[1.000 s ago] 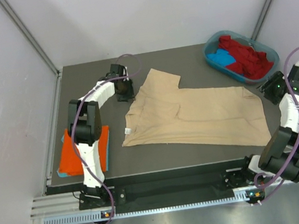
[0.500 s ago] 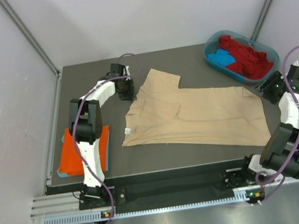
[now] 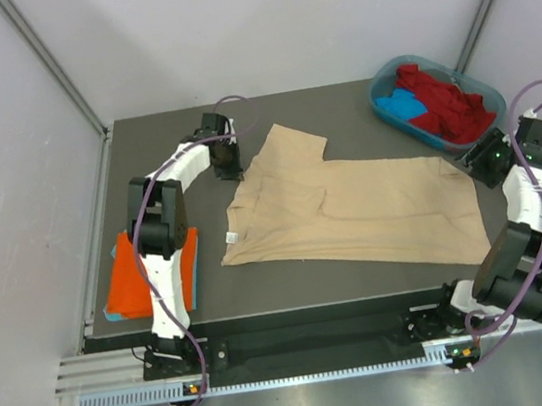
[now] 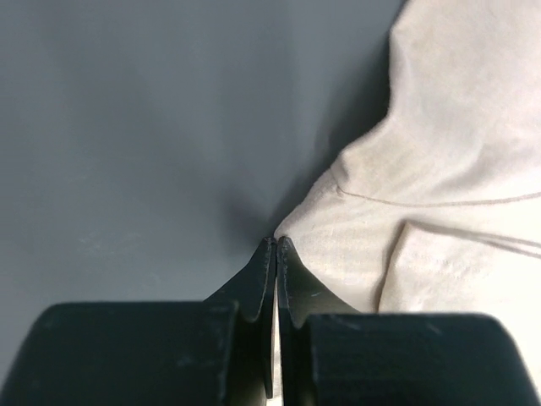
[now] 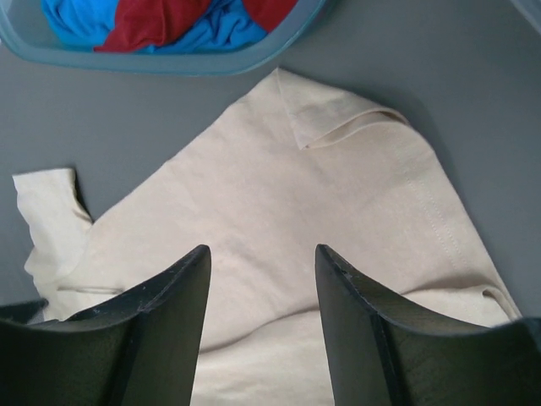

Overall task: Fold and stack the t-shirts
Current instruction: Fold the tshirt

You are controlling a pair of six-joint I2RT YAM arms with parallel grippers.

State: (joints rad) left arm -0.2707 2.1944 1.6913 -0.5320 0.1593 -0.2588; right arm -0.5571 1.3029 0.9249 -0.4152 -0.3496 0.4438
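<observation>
Clamping shut at the edge farthest from the teal-blue oval plastic tub (image 5: 169, 63), the left gripper (image 4: 276, 241) meets the spread beige-tan cotton t-shirt (image 3: 373, 209) only at its very rim; so thin a pinch could slip when lifted. The right gripper (image 5: 262, 250) hangs open over the shirt's corner beside the tub, and an uneven pull could skew the fold.

Table (image 3: 339, 113) with tan t-shirt (image 3: 363, 210), shirt stack (image 3: 127, 289), tub (image 3: 376, 102)
</observation>
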